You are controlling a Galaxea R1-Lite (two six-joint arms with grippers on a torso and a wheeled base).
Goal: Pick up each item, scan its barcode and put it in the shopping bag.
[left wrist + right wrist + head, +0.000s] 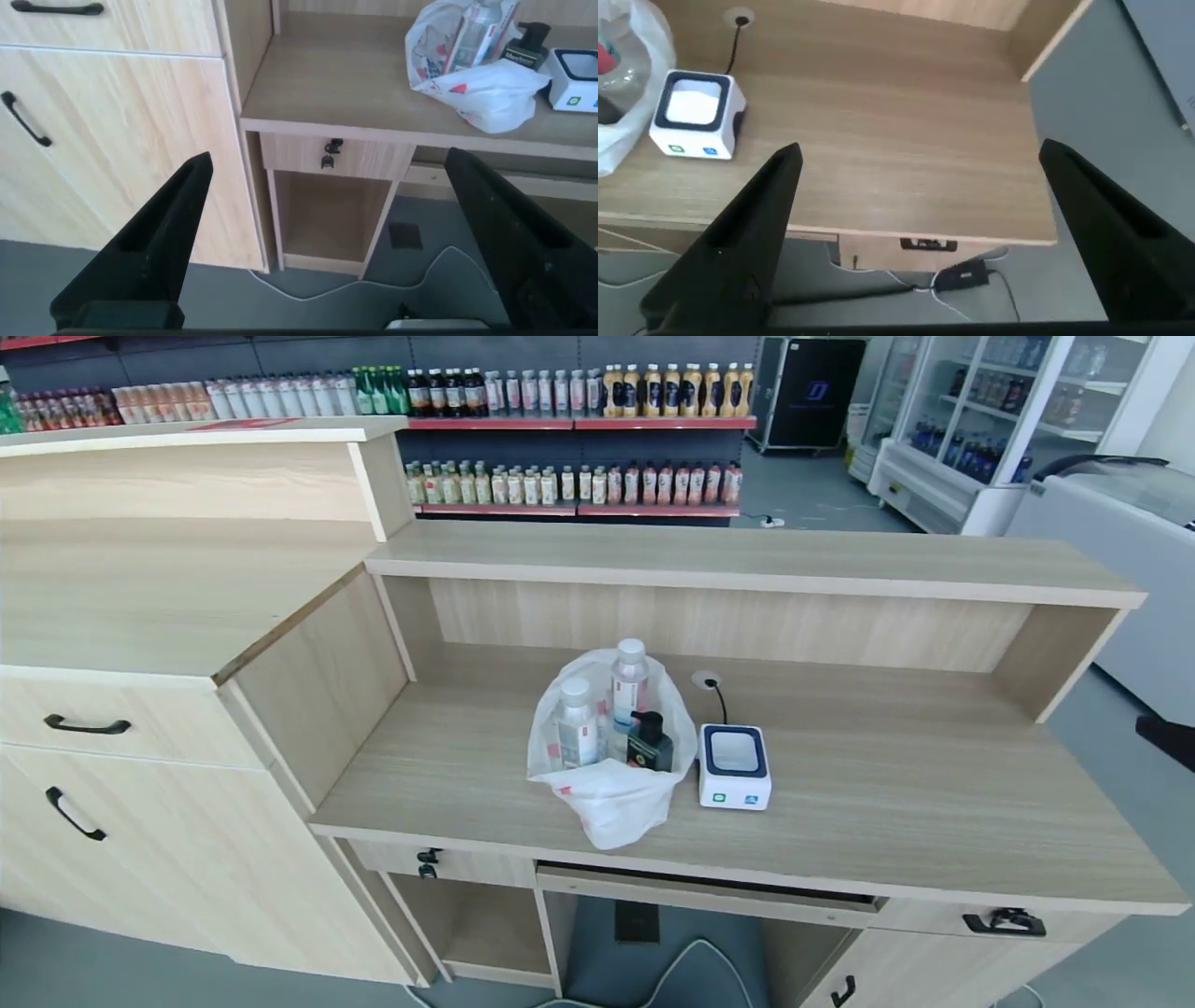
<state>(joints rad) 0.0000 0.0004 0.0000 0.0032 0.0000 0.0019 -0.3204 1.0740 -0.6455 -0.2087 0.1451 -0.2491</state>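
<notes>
The left gripper (327, 163) hangs off the near left of the counter (934, 803), its pincer spread wide and holding nothing. On the counter stands the white shopping bag (611, 803), mouth open. In it two clear bottles (576, 723) and a dark bottle (650, 742) stand upright. Just to the right of the bag sits the scanner (735, 765). Farther right, past the counter's right end, the right gripper (920, 154) is likewise spread wide and empty.
</notes>
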